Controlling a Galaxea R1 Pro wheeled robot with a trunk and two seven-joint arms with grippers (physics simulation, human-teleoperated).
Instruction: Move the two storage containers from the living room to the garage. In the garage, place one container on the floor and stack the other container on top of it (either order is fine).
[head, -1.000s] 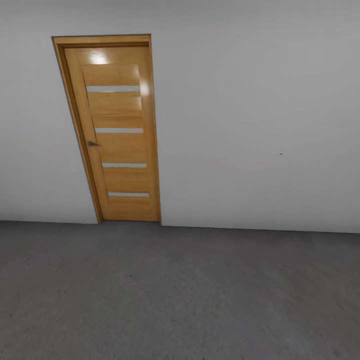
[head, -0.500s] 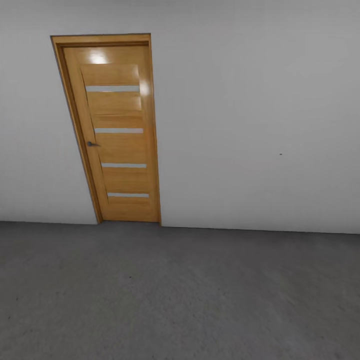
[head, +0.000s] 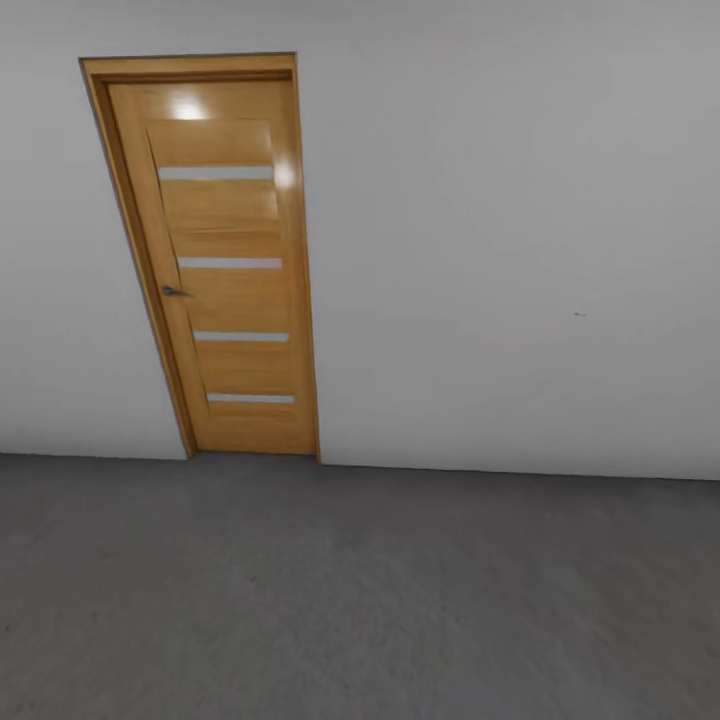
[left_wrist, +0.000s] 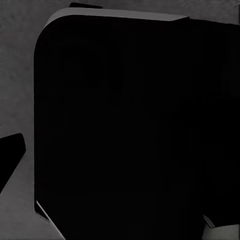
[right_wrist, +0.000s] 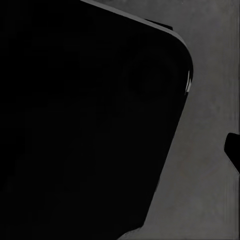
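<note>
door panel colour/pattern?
Honey-orange wood door with four thin pale horizontal strips and a small dark handle; clearest in the head view.

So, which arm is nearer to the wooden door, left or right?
Left, probably. The door stands left of centre in the head view, on the left arm's side. Both wrist cameras face the grey floor, so neither arm can be placed exactly.
</note>
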